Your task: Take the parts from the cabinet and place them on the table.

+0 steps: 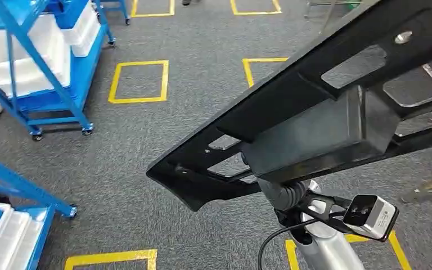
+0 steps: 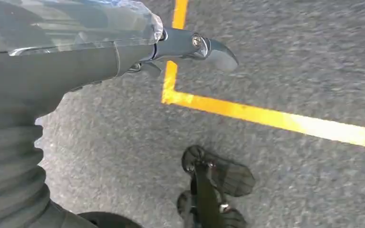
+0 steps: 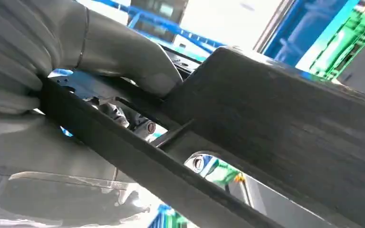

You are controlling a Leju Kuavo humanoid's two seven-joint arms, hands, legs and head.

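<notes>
The right hand [image 3: 100, 52] has its thumb and fingers clamped over the edge of the long black part [image 1: 315, 112], which is carried aloft above the wrist and runs from about 8 o'clock to 2 o'clock across the head view; the left hand [image 2: 123, 52] hangs toward the floor with nothing in it, though how far its fingers are spread I cannot tell. The step looks like carrying the part to the table; it overhangs the grip far on both sides, so I would keep the wrist level, turn slowly and hold firm against the leverage. Around it lies grey carpet [image 1: 146, 152] marked with yellow squares [image 1: 139, 81]; a blue wheeled rack [image 1: 50, 62] with white bins stands at 10 o'clock, another blue frame [image 1: 17, 185] at 8 o'clock; the part's lower end could clip either if swung left.
</notes>
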